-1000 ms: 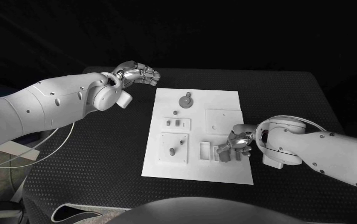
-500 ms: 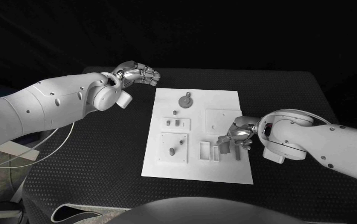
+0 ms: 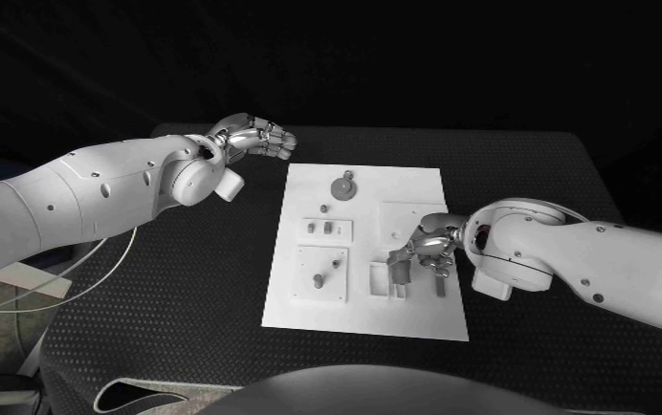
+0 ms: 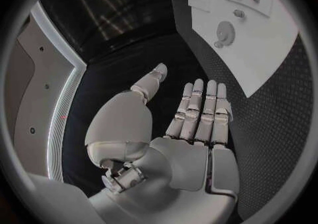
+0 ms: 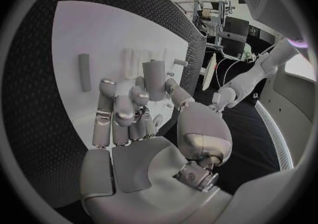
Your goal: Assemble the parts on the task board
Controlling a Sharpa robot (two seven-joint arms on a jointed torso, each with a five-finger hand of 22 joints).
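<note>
Centrally in the head view lies the task board [image 3: 362, 248]. Left hand [image 3: 255, 136] hovers upper left off the board, fingers straight, holding nothing. Right hand [image 3: 430, 248], lower right, pinches a grey part [image 5: 153, 78].

Robotics lab: black table [image 3: 552, 205], white task board [image 3: 414, 185], equipment racks, monitors [image 5: 233, 27] behind.

Two smooth white arms with small dark screw dots end in silver hands: left hand [image 3: 256, 136], right hand [image 3: 430, 247].
</note>
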